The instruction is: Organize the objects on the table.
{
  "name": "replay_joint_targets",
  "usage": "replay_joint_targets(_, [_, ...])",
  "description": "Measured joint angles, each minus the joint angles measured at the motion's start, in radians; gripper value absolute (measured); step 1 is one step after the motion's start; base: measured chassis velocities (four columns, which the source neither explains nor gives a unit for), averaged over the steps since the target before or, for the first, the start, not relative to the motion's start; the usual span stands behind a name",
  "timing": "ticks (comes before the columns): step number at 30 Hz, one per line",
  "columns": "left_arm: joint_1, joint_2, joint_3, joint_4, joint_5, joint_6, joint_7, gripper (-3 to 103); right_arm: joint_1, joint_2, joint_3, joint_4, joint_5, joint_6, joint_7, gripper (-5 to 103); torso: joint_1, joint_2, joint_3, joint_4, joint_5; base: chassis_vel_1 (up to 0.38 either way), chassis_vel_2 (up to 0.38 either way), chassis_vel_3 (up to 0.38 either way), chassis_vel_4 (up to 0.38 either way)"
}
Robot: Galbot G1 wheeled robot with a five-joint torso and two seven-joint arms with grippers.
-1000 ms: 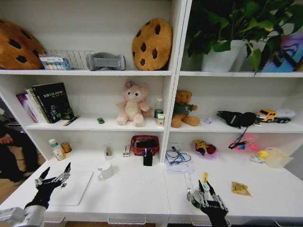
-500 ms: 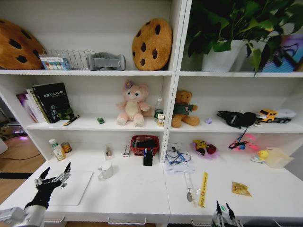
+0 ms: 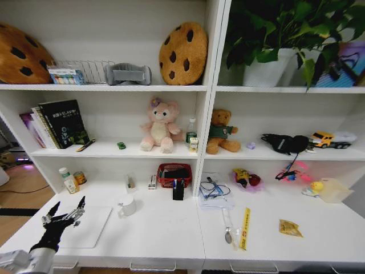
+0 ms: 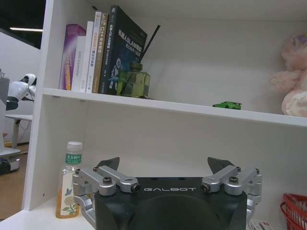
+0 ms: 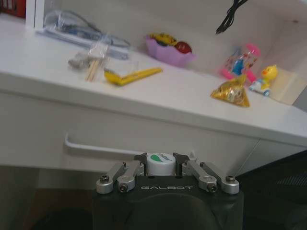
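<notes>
My right gripper [image 5: 160, 158] is shut on a small jar with a white and green top [image 5: 160, 164]. It hangs below the white table's front edge [image 5: 43, 79], facing a drawer handle [image 5: 91, 146]. My left gripper [image 3: 68, 206] [image 4: 164, 165] is open with nothing between its fingers, and it hovers over a flat white board [image 3: 88, 228] at the table's [image 3: 171, 228] left end. A tiny green toy [image 3: 121, 145] [image 4: 227, 105] and a black marker [image 3: 85, 145] lie on the shelf above.
On the table are a white mug [image 3: 128, 205], a red basket [image 3: 174, 174], a yellow strip [image 3: 245, 227], a gold packet [image 3: 290, 228], a pink bowl [image 3: 246, 180] and a bottle [image 3: 69, 181]. Books [image 3: 60, 123], plush toys and cookie cushions fill the shelves.
My right gripper has dropped from beside the yellow strip down past the table's front edge, taking the green-topped jar with it. The left arm has not moved.
</notes>
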State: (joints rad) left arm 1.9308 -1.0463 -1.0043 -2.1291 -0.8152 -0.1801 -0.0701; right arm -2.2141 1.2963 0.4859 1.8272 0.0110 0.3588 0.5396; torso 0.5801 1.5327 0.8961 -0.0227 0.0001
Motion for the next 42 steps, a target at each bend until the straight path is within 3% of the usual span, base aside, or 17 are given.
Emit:
replay_joint_targets(10, [0.000, 0.000, 0.000, 0.000, 0.000, 0.000, 0.000, 100, 0.224, -0.057, -0.081, -0.303, 0.014, 0.026, -0.125, 29, 0.000, 0.000, 0.000, 0.0000, 0.0000, 0.000, 0.000, 0.000, 0.000])
replay_joint_targets(15, [0.000, 0.000, 0.000, 0.000, 0.000, 0.000, 0.000, 100, 0.443, -0.111, -0.195, -0.531, -0.006, 0.026, -0.195, 29, 0.000, 0.000, 0.000, 0.0000, -0.0002, 0.000, 0.000, 0.000, 0.000])
replay_joint_targets(22, [0.000, 0.000, 0.000, 0.000, 0.000, 0.000, 0.000, 100, 0.683, -0.104, -0.309, -0.727, -0.018, 0.024, -0.225, 29, 0.000, 0.000, 0.000, 0.0002, 0.0001, 0.000, 0.000, 0.000, 0.000])
replay_joint_targets(30, [0.000, 0.000, 0.000, 0.000, 0.000, 0.000, 0.000, 100, 0.815, -0.076, -0.380, -0.876, -0.018, 0.040, -0.236, 27, 0.000, 0.000, 0.000, 0.0001, -0.0004, 0.000, 0.000, 0.000, 0.000])
replay_joint_targets(33, [0.000, 0.000, 0.000, 0.000, 0.000, 0.000, 0.000, 100, 0.830, -0.070, -0.388, -0.896, -0.015, 0.050, -0.239, 44, 0.000, 0.000, 0.000, 0.0002, -0.0001, 0.000, 0.000, 0.000, 0.000])
replay_joint_targets(37, [0.000, 0.000, 0.000, 0.000, 0.000, 0.000, 0.000, 100, 0.817, -0.069, -0.385, -0.887, -0.011, 0.053, -0.239, 49, 0.000, 0.000, 0.000, 0.0002, -0.0003, 0.000, 0.000, 0.000, 0.000])
replay_joint_targets(40, [0.000, 0.000, 0.000, 0.000, 0.000, 0.000, 0.000, 100, 0.777, -0.069, -0.370, -0.866, -0.024, 0.064, -0.234, 65, 0.000, 0.000, 0.000, 0.0000, -0.0002, 0.000, 0.000, 0.000, 0.000])
replay_joint_targets(42, [0.000, 0.000, 0.000, 0.000, 0.000, 0.000, 0.000, 100, 0.751, -0.072, -0.359, -0.841, -0.028, 0.064, -0.233, 71, 0.000, 0.000, 0.000, 0.0001, -0.0001, 0.000, 0.000, 0.000, 0.000])
